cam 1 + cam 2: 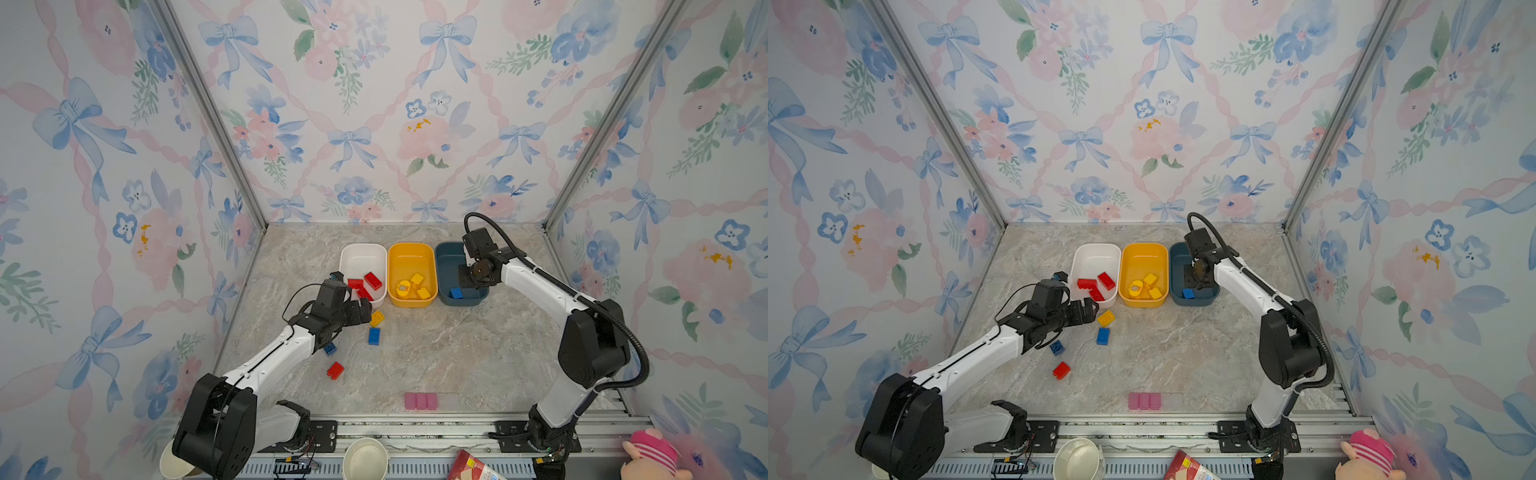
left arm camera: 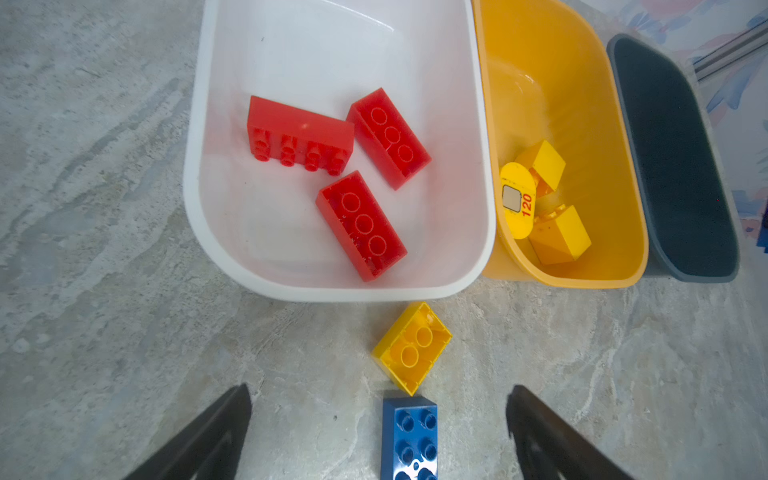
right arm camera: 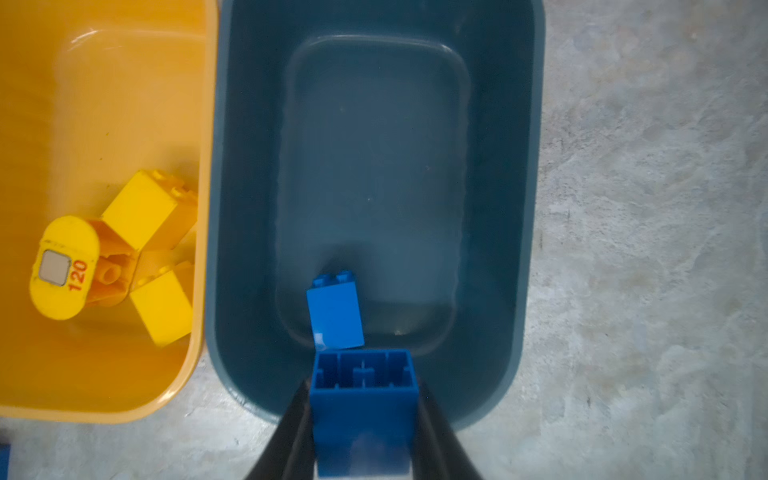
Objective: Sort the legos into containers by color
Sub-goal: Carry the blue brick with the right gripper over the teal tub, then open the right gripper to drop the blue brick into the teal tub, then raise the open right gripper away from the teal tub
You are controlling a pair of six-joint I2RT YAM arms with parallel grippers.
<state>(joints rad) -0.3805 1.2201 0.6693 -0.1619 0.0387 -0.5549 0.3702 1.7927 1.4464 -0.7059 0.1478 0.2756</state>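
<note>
Two claws. Right claw (image 3: pixel 363 384) clamped on blue brick (image 3: pixel 363 403), over teal tub (image 3: pixel 498 208) near end. Left claw (image 2: pixel 379 392) wide; long blue brick (image 2: pixel 409 436) between its fingers, apart from both.

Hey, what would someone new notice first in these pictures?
Three tubs stand in a row: the white tub holds red bricks, the yellow tub yellow bricks. The right gripper holds a blue brick over the teal tub; the open left gripper hovers near a loose yellow brick on the table.
</note>
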